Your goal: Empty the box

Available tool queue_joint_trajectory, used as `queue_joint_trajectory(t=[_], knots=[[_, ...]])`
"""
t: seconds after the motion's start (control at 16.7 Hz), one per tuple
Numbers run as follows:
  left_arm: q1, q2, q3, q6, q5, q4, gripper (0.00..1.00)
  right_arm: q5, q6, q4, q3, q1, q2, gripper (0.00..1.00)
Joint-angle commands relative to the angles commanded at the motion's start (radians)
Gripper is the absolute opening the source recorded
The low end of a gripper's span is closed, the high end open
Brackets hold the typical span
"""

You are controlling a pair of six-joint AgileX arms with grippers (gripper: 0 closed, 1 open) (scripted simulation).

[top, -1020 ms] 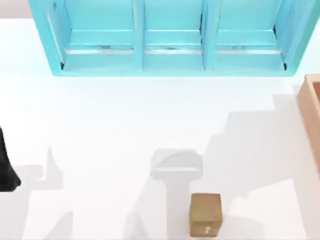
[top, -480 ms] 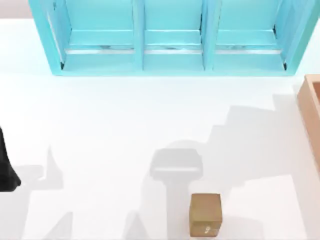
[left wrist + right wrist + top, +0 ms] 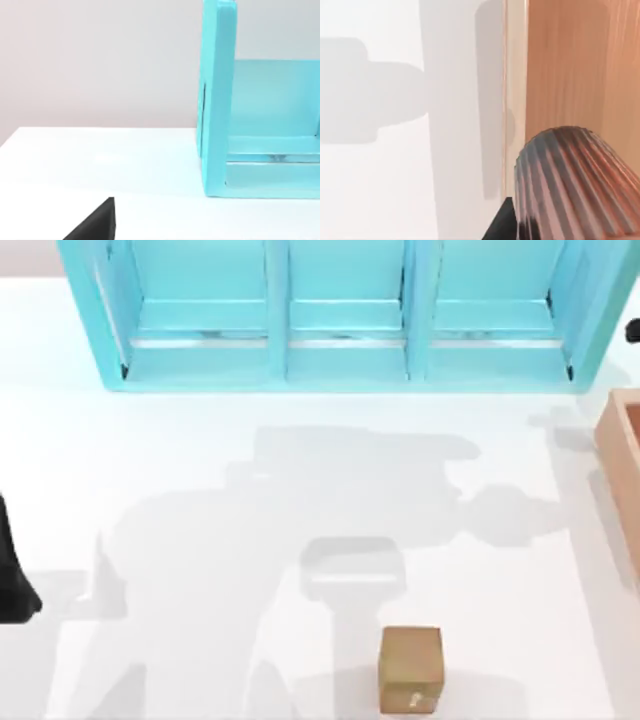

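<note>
The box [image 3: 622, 465] is a tan wooden crate cut off by the table's right edge; its thick wall [image 3: 560, 65] runs through the right wrist view. A ribbed brown cup [image 3: 570, 180] looms close to that camera, over the box wall. My right gripper [image 3: 506, 222] is shut on it, with one dark finger against the cup's side. A dark bit of my right arm [image 3: 633, 332] peeks in at the far right edge. My left arm [image 3: 10, 575] is parked at the left edge, and part of its gripper [image 3: 95, 227] shows in the left wrist view.
A turquoise shelf unit [image 3: 340, 315] with three compartments spans the back of the table; its side wall [image 3: 217, 100] stands in the left wrist view. A small brown cardboard cube [image 3: 411, 670] sits near the front edge. Broad arm shadows lie across the white table [image 3: 200, 490].
The arm shadow has grown and spread left across the table's middle. A dark bit of my right arm has come in at the far right edge. Cube and left arm have not moved.
</note>
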Motion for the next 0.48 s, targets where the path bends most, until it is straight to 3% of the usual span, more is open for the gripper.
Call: queue_joint_trajectory(t=[0.3, 0.48], knots=[[0.000, 0.000, 0.000, 0.000, 0.000, 0.000, 1.00, -0.009, 0.445, 0.122, -0.099, 0.448, 0.005, 0.00], [0.000, 0.000, 0.000, 0.000, 0.000, 0.000, 1.00, -0.005, 0.615, 0.182, -0.166, 0.621, 0.009, 0.00]])
